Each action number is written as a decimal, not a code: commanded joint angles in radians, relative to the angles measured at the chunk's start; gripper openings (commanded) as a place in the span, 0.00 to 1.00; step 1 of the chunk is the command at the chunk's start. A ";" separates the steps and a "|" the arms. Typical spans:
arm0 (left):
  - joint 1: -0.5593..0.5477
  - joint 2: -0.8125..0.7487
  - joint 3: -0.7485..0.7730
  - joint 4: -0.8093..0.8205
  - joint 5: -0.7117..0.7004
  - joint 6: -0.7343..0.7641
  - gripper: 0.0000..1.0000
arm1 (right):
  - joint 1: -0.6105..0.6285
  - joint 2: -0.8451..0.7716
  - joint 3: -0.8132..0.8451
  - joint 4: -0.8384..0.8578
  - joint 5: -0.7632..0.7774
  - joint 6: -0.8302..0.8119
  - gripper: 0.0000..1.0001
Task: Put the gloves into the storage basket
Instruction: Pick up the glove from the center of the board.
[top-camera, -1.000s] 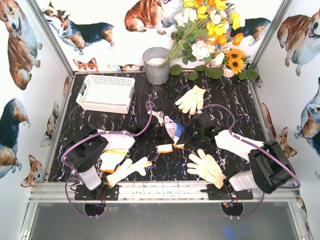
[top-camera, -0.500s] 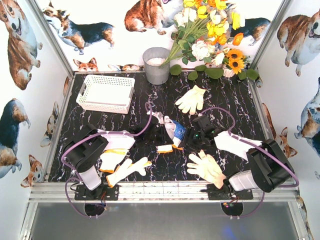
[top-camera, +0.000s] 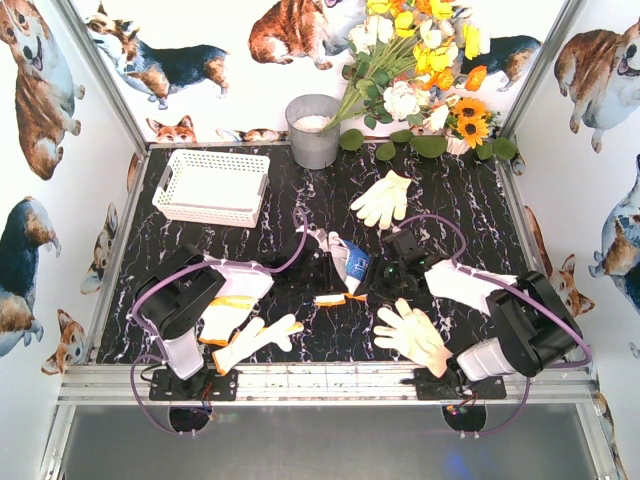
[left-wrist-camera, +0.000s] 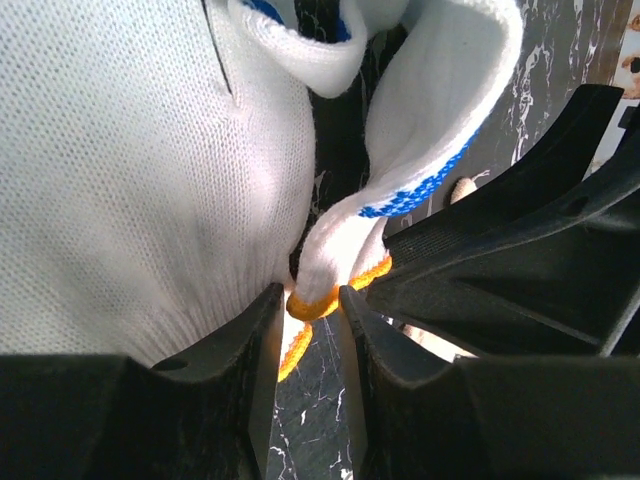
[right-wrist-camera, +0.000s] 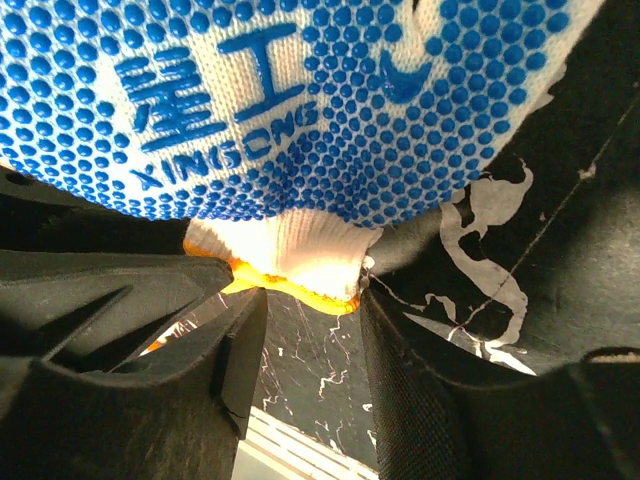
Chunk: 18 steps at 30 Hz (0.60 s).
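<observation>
Top view: blue-dotted glove (top-camera: 345, 262) lies mid-table. The left gripper (top-camera: 322, 278) is at its eight o'clock and the right gripper (top-camera: 380, 275) at its four. The basket (top-camera: 212, 187) sits well apart, toward ten o'clock.

Left wrist: jaws slightly open around a thin bit of orange hem. It looks like a slim hold, likely to slip.

Right wrist: the cuff bridges both fingers, not yet gripped.

Judgement: one arm should back off. The left is nearer the basket, so it should take a deeper bite, lift clear, then swing to ten o'clock.

At least five gloves (top-camera: 380, 200), one basket (top-camera: 205, 212), one bucket (top-camera: 313, 135).
</observation>
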 joint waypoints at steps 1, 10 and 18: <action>-0.001 0.020 0.008 0.029 0.016 -0.003 0.24 | 0.007 0.027 0.018 0.017 0.032 -0.002 0.45; -0.001 0.039 0.011 0.063 0.013 -0.015 0.17 | 0.007 0.029 0.017 0.024 0.035 -0.001 0.28; -0.001 -0.016 0.008 0.073 0.001 -0.005 0.04 | 0.007 -0.039 0.033 -0.011 0.034 -0.005 0.00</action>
